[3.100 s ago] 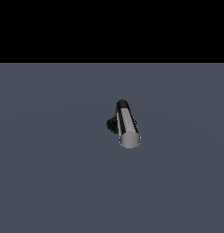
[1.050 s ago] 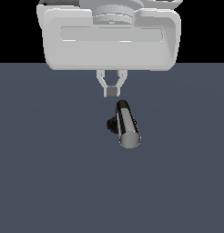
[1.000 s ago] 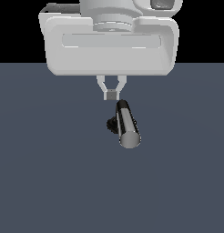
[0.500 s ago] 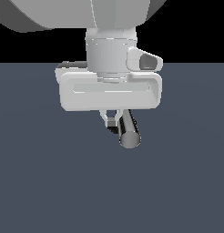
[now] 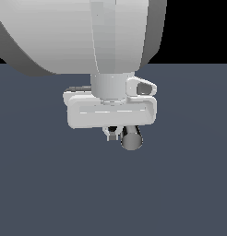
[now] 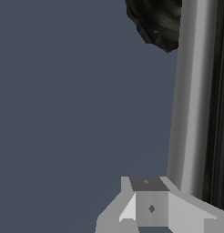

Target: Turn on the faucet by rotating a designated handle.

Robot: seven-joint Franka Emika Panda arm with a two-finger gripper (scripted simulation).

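White Panda gripper [image 5: 113,134] down low over the dark grey-blue counter [image 5: 41,184], sitting right at the faucet; in the exterior view only the flat round end of the shiny silver-grey cylindrical handle [image 5: 132,138] pokes out under the white hand body, just to the exterior view's right of the visible fingertips. Long axis of the handle pointing roughly toward the exterior camera, hence mostly end-on there. In the wrist view, handle [image 6: 196,100] seen as a long bright bar running lengthwise away from the grey fingers [image 6: 150,205], with the black ribbed round base [image 6: 157,20] at the far end of the bar, beside it. Fingers close alongside the bar near its free end, possibly touching; contact not resolvable. Both fingers seen, tips together, so gripper closed; nothing visibly clamped. Judged: sideways push across the bar's axis needed, fingers placed on 1 flank, far from the base for leverage. Risk: slipping off the rounded surface.
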